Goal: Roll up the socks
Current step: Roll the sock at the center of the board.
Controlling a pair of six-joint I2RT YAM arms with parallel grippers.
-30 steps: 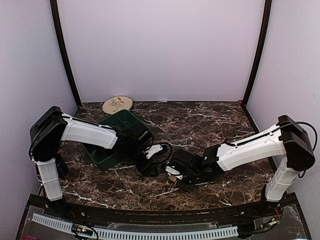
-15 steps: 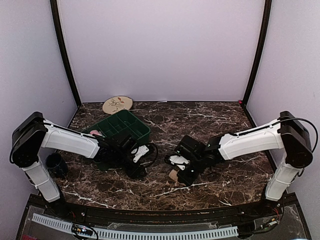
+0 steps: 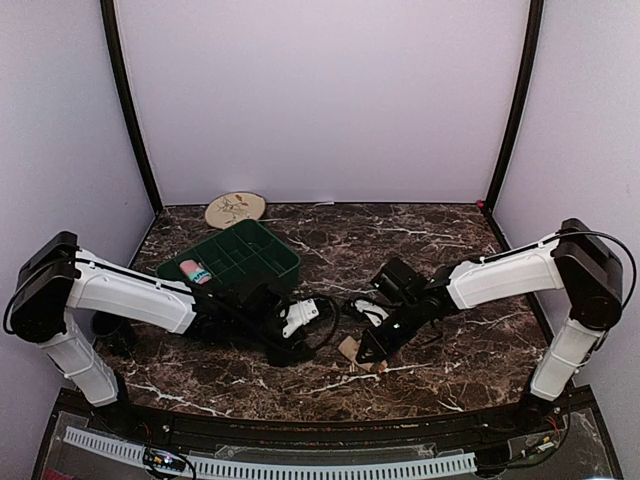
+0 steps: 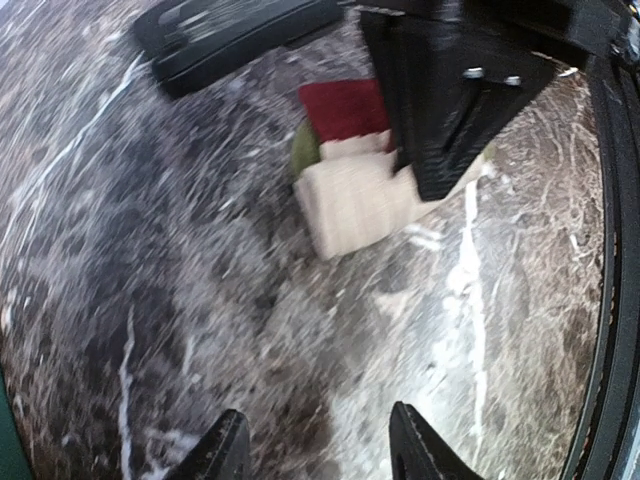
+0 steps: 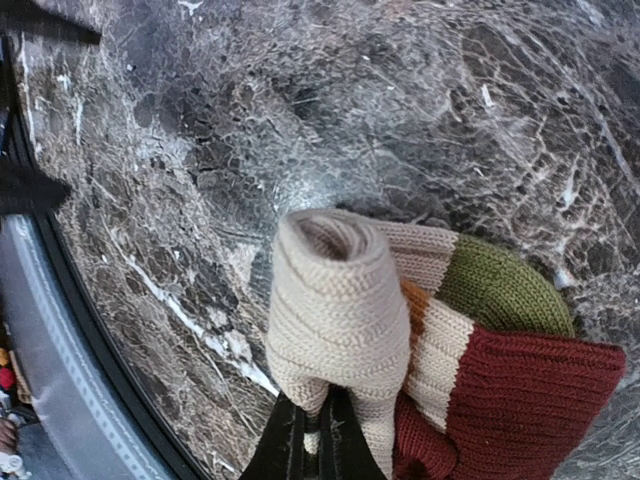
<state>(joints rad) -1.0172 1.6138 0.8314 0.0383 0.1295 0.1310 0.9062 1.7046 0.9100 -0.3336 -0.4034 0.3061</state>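
Note:
The tan sock [image 5: 400, 310], striped cream, orange, green and dark red, is rolled at its cuff, and my right gripper [image 5: 318, 445] is shut on that rolled end. From above the striped sock [image 3: 348, 349] rests on the marble under the right gripper [image 3: 368, 345]. My left gripper [image 4: 320, 452] stands open over bare marble with nothing between its fingers, a short way from the sock [image 4: 350, 190]. In the top view it [image 3: 305, 340] lies just left of the sock. The pink sock [image 3: 192, 270] lies in the green tray [image 3: 262, 262].
The green compartment tray stands at the back left, behind my left arm. A round patterned plate [image 3: 236, 209] sits at the back edge. A dark cup [image 3: 104, 327] is partly hidden behind the left arm's base. Bare marble [image 3: 450, 250] lies at the back right.
My left arm has risen slightly and reached right towards the striped sock, uncovering the pink sock in the tray. The right gripper has turned and shifted slightly back, still holding the sock.

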